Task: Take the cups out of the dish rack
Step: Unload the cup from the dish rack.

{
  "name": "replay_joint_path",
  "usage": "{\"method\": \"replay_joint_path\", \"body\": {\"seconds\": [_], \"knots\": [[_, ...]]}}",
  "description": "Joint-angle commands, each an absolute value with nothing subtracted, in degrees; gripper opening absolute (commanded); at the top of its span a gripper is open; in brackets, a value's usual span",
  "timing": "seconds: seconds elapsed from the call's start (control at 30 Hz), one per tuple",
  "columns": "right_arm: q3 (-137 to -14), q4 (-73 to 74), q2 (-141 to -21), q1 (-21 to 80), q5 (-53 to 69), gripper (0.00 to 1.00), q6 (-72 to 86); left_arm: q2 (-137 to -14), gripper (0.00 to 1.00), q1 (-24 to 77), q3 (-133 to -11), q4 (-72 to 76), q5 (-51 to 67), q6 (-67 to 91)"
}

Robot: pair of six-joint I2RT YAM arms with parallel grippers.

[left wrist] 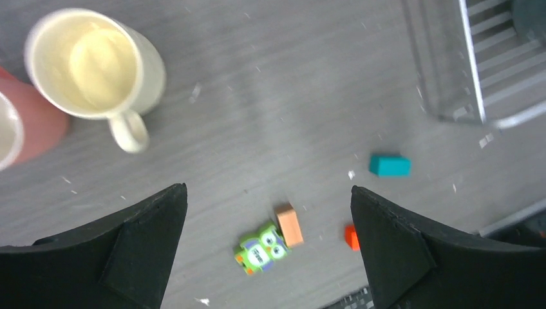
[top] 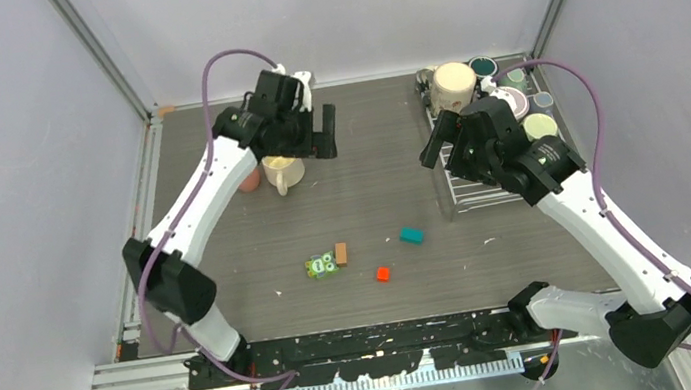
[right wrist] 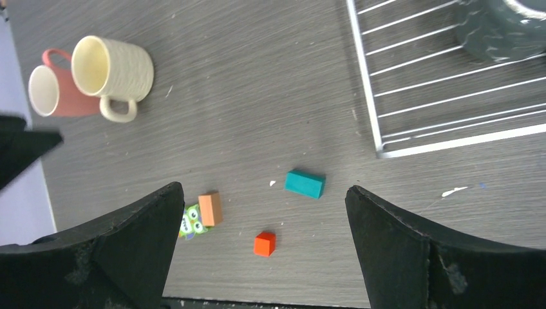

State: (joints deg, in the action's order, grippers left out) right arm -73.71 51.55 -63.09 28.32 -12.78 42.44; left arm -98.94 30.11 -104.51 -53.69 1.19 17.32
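The dish rack (top: 482, 192) stands at the right and holds several cups: a cream mug (top: 455, 86), a dark teal one (top: 483, 66), a mauve one (top: 510, 99) and a pale green one (top: 540, 125). A cream mug (top: 283, 173) and a pink mug (top: 249, 180) stand on the table at the left. My left gripper (top: 321, 135) is open and empty, raised just right of the cream mug (left wrist: 96, 61). My right gripper (top: 440, 142) is open and empty over the rack's left edge (right wrist: 364, 77). A dark mug (right wrist: 502, 26) sits in the rack.
Small toy blocks lie mid-table: a teal block (top: 411, 236), a red cube (top: 382, 274), an orange block (top: 341, 253) and a green owl block (top: 320, 267). Enclosure walls and frame posts stand on three sides.
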Motion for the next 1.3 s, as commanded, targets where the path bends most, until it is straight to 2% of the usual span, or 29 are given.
{"method": "replay_joint_path", "body": {"seconds": [0.0,0.33,0.57,0.97,1.27], "knots": [[-73.40,50.54,-64.07,26.48,-19.70,1.00,42.42,-90.24,1.00,32.43,-95.89,-48.49,7.77,20.12],[-65.90,39.91,-67.24,9.57,-19.21,1.00,38.87,-75.68,1.00,36.08,-78.76,-43.88,15.02,22.65],[-60.22,27.00,-70.64,4.20,-21.83,1.00,36.09,-70.46,1.00,36.31,-71.33,-42.86,18.56,22.82],[-55.44,14.74,-71.88,-1.21,-20.35,1.00,27.15,-67.26,1.00,36.39,-68.52,-42.42,20.53,21.88],[-53.53,11.58,-73.39,-6.65,-11.56,1.00,28.20,-66.48,1.00,36.69,-68.05,-42.25,21.01,21.80]]}}
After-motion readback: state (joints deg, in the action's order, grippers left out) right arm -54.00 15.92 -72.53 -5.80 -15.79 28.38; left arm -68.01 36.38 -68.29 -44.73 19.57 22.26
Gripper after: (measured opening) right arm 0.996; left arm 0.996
